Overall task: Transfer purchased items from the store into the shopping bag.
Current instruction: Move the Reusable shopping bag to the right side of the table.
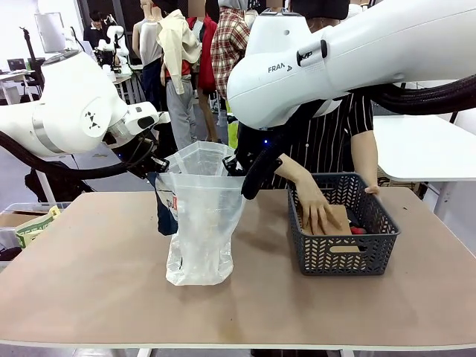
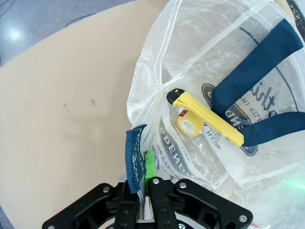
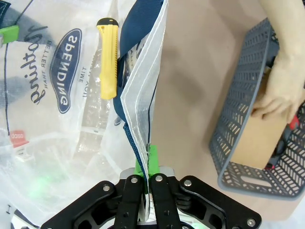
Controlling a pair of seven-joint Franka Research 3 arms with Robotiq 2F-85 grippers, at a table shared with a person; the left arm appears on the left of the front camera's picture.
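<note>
The bag [image 1: 204, 216] is standing at the centre of the front view on the table [image 1: 89, 253], its mouth being held open from both sides. The left gripper [image 1: 152, 160] is pinching the rim at the bag's upper left; in the left wrist view the left gripper [image 2: 143, 183] is clamped shut on the blue strap [image 2: 136, 162]. The right gripper [image 1: 236, 163] is pinching the opposite rim, and in its own view the right gripper [image 3: 148, 174] is closed on the bag's edge, with the plastic running up between the green pads.

A yellow cutter [image 2: 205, 117] and a roll of tape [image 2: 188, 126] are lying inside the bag. The person's hand [image 1: 316, 212] is reaching into the basket [image 1: 342, 253] at the right, pressing on a brown pack [image 3: 259, 138] (what else lies under it cannot be told, beyond something red [image 1: 357, 230]).

The step in hand looks to be keeping the mouth wide while the person is fetching the next item. To do it well, both arms should be holding level and well apart, so the rim is staying taut and not folding inward. Pulling harder is risking a tear or a slip of thin plastic from the pads, and lifting is risking tipping the cutter out.
</note>
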